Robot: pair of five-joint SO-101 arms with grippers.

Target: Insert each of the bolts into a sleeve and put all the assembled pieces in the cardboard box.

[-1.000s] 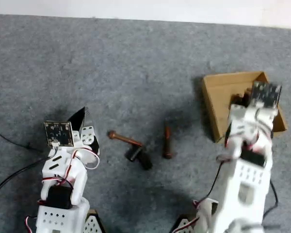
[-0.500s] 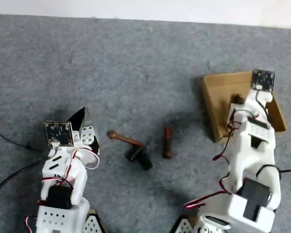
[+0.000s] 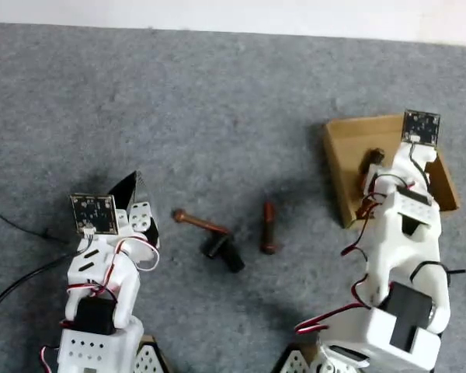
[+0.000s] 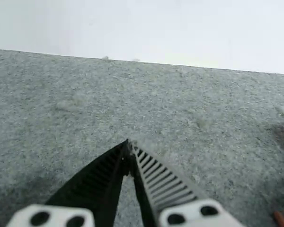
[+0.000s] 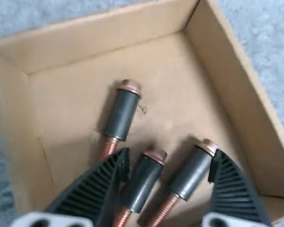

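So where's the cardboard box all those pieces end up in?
In the high view the cardboard box sits on the right side of the grey mat, beneath the right gripper, with the nearest loose bolt lying to its left.

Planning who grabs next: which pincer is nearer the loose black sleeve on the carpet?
Left. The left pincer is shut, a short way from the black sleeve. The right pincer hangs open over the cardboard box, farther off, past a loose bolt.

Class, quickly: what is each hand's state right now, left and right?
Left hand: closed, empty.
Right hand: open above the cardboard box, gripping nothing.
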